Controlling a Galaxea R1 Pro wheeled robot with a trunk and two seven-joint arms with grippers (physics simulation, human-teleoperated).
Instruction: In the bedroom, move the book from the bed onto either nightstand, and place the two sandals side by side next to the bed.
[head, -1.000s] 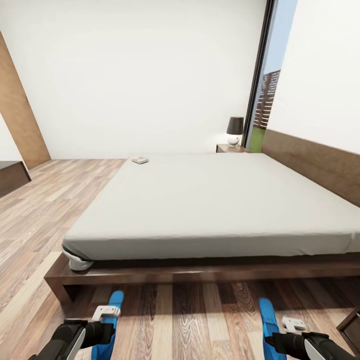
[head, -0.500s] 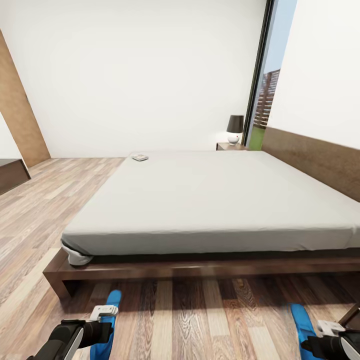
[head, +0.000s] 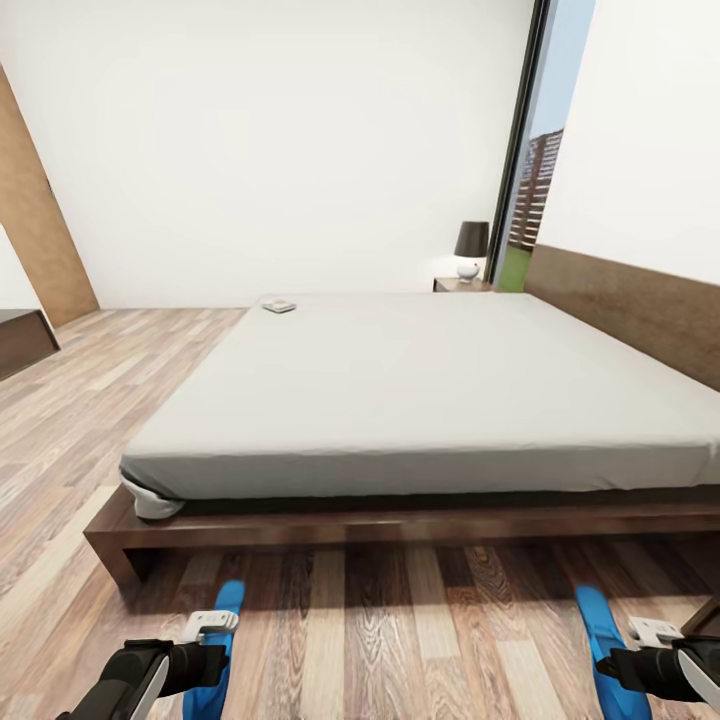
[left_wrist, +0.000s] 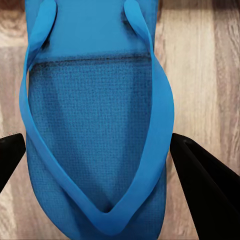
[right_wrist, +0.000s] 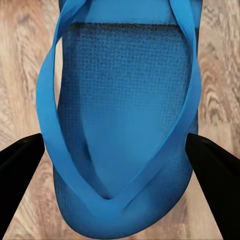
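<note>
The pale-grey bed (head: 420, 380) on its dark platform fills the middle of the head view. The small book (head: 279, 307) lies at its far left corner. A dark nightstand (head: 460, 285) stands beyond the bed by the window. Low in front of the bed, my left gripper (head: 208, 628) is shut on a blue sandal (head: 224, 612); its black fingers (left_wrist: 200, 185) press the sandal's (left_wrist: 95, 115) edges. Far to the right, my right gripper (head: 655, 632) is shut on the other sandal (head: 600, 630), which sits strap up (right_wrist: 120, 110) between the fingers (right_wrist: 215, 170).
A lamp (head: 470, 248) stands on the nightstand beside the tall window (head: 530, 190). The headboard (head: 630, 310) runs along the right wall. A brown door (head: 35, 240) and a dark low cabinet (head: 22, 340) are at the left. Wood-plank floor (head: 100, 400) stretches left of the bed.
My right gripper has carried its sandal to the right, widening the gap between the two sandals. The camera has shifted slightly. The left gripper and its sandal have stayed put.
</note>
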